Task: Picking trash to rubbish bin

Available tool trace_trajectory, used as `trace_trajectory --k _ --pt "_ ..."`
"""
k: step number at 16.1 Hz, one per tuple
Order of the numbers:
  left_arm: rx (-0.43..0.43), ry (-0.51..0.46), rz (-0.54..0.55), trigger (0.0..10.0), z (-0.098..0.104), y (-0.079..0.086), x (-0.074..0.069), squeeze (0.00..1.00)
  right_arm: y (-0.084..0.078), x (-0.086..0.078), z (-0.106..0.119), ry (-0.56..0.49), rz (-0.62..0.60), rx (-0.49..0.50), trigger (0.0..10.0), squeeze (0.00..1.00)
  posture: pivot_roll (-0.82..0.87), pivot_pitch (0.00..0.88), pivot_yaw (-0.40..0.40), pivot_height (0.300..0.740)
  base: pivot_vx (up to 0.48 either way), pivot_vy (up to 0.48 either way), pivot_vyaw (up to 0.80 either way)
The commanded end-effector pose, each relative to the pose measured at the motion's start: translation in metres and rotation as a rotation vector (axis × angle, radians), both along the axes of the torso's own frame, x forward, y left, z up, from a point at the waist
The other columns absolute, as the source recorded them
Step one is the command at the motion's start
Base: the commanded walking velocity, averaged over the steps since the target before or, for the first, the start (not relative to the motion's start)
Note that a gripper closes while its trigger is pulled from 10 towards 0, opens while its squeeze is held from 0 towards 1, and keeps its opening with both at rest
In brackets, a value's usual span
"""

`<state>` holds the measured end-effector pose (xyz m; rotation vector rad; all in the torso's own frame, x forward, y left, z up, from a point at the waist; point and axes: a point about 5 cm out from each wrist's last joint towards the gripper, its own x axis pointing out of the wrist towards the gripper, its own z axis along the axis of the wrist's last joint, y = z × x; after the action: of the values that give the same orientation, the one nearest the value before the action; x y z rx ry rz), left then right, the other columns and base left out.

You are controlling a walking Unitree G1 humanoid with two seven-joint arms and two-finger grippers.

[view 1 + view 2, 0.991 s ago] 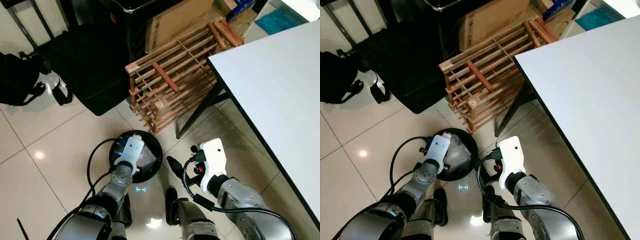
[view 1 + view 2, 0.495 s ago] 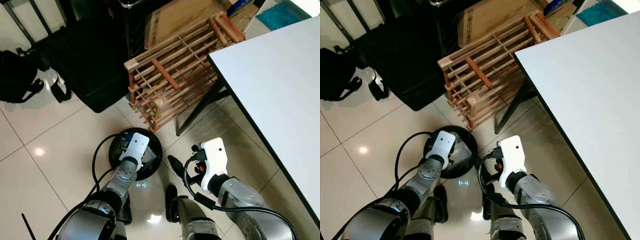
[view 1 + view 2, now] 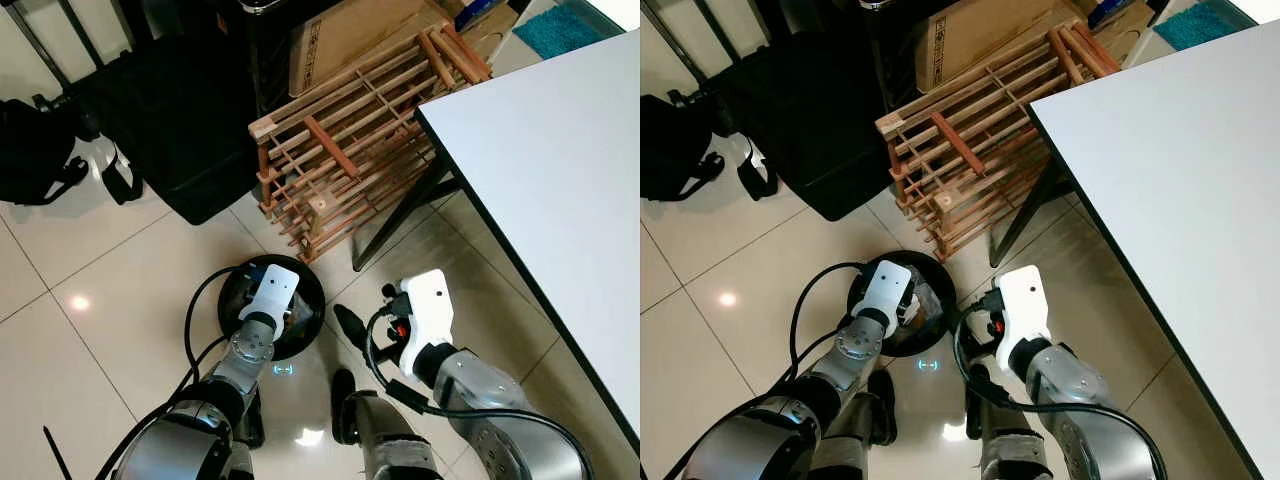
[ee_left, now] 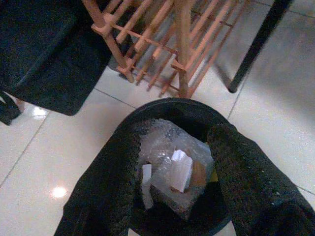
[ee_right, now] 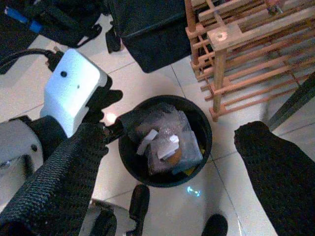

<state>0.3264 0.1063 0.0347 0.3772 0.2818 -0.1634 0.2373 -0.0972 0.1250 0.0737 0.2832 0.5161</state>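
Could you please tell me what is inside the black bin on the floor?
The bin holds a crumpled clear plastic bag with white scraps and something brown. Whatever lies under the bag is covered.

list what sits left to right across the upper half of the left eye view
black backpack → black case → wooden rack → white table

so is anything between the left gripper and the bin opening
Nothing visible. The left gripper hangs right over the black bin, fingers open, with a clear drop to the plastic-wrapped trash already inside.
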Motion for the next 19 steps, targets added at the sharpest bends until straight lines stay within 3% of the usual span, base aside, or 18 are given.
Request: trace_trajectory --k 1,6,10,13,19 --pt "-0.016 0.012 0.028 10.0 -0.010 0.002 -0.010 0.00 -0.006 0.003 -0.007 0.012 -0.041 -0.012 10.0 0.00 -0.13 0.358 -0.056 0.740 0.000 0.000 0.00" --pt "-0.111 -0.211 0.154 10.0 0.022 0.017 0.002 0.00 -0.011 0.029 0.004 -0.076 -0.121 -0.003 10.0 0.00 -0.09 0.274 -0.020 0.740 0.000 0.000 0.00" --pt "-0.147 -0.445 0.172 10.0 0.069 0.024 0.000 0.00 -0.014 0.050 0.016 -0.202 -0.207 -0.008 10.0 0.00 -0.06 0.199 0.010 0.740 0.000 0.000 0.00" --pt "-0.139 -0.514 0.156 10.0 0.090 0.024 -0.002 0.00 -0.030 0.066 0.024 -0.279 -0.347 -0.025 10.0 0.00 -0.04 0.179 0.016 0.740 0.000 0.000 0.00" --pt "-0.133 -0.499 0.157 10.0 0.098 0.023 -0.005 0.00 -0.050 0.091 0.033 -0.397 -0.516 -0.069 10.0 0.00 -0.04 0.134 0.021 0.740 0.000 0.000 0.00"
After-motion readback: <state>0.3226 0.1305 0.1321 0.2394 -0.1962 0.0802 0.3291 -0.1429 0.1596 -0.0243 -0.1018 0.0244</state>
